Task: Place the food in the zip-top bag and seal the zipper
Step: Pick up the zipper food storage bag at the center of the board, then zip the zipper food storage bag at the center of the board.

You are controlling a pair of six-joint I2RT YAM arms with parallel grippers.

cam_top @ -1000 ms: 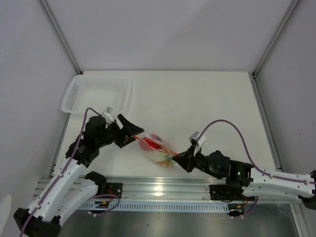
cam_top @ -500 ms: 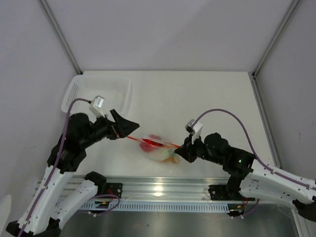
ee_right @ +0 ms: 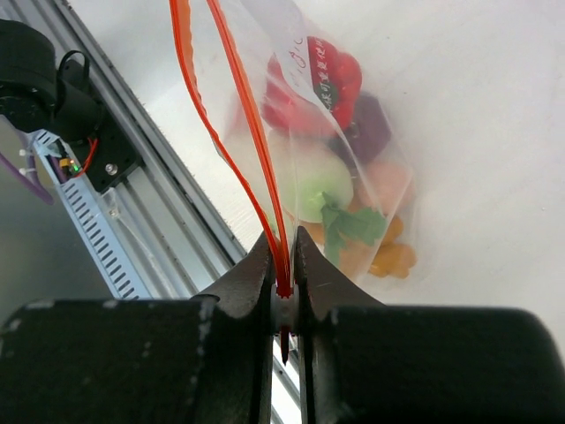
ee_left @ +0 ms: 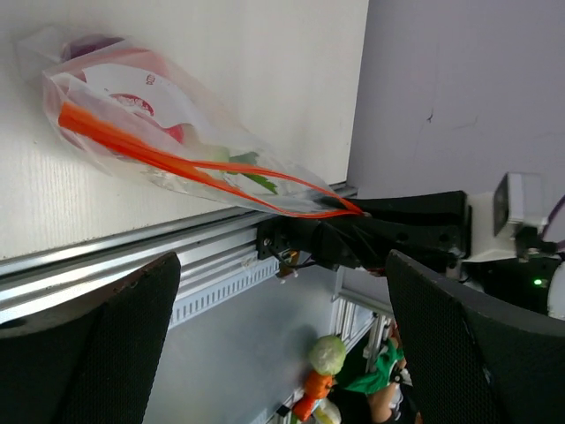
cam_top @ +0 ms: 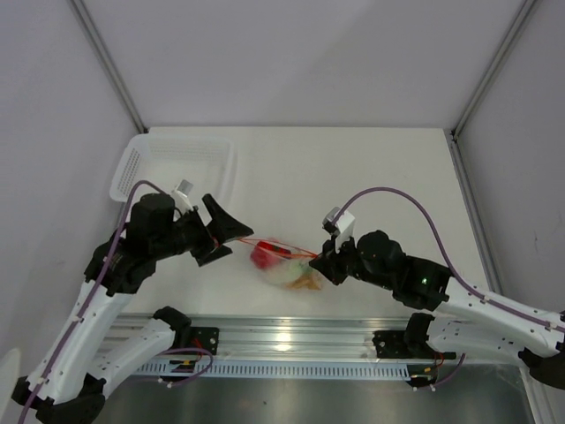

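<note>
The zip-top bag (cam_top: 284,267) lies near the table's front edge, clear and crinkly, with the food inside it: a red round piece (ee_right: 311,87), a purple one (ee_right: 367,125), a white one with green (ee_right: 320,189) and an orange-yellow one (ee_right: 385,254). My right gripper (cam_top: 320,260) is shut on the right end of the zipper (ee_right: 281,265), whose two orange strands spread apart farther from the jaws. My left gripper (cam_top: 231,240) hangs open just left of the bag's other end, its fingers (ee_left: 106,344) wide apart with nothing between them. In the left wrist view the zipper (ee_left: 177,159) runs across the bag (ee_left: 132,97).
A white slotted basket (cam_top: 177,163) stands at the back left corner. An aluminium rail (cam_top: 282,340) runs along the table's front edge, close under the bag. Grey walls and frame posts close in the sides. More toys (ee_left: 328,355) lie below the table.
My left gripper has opened, let go of the zipper's left end and drawn back a little. My right gripper has carried its end of the bag away from the front rail.
</note>
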